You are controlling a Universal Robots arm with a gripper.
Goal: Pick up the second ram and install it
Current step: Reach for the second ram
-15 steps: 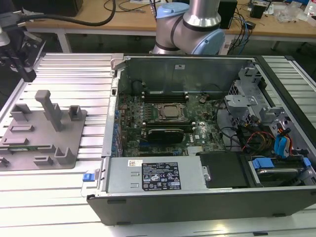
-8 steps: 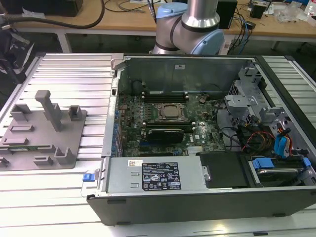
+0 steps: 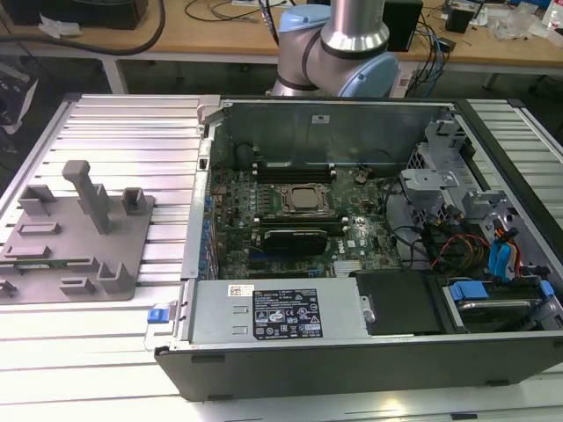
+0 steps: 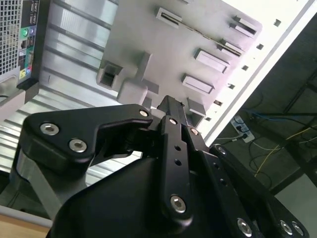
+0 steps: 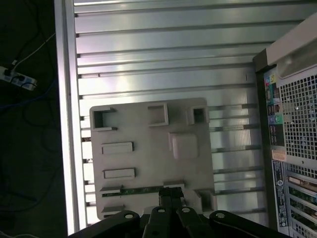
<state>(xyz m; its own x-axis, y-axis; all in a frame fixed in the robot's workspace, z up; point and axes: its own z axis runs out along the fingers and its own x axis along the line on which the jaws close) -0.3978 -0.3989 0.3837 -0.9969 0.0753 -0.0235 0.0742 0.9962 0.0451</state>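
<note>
Where the task stands at this moment, the entries are as follows.

Second ram [image 5: 138, 190]: a thin green stick, lodged in a long slot of the grey tray [image 5: 148, 158]. It is untouched and not yet lifted. The tray is set at the exterior view's left, beside the open computer case [image 3: 352, 369].

Gripper [image 5: 172, 194]: clenched on nothing, with the fingers drawn together. It is held well above the tray and lined up roughly over one end of the stick.

Hazards, as judged:
- A descent with the fingers closed would press on the stick rather than straddle it.
- A grasp taken so near the end could tilt the stick in its slot and jam it.
- The raised block [image 5: 203, 198] just beside that end could be struck.
- A tilted stick would likely be seated badly in the case.
</note>
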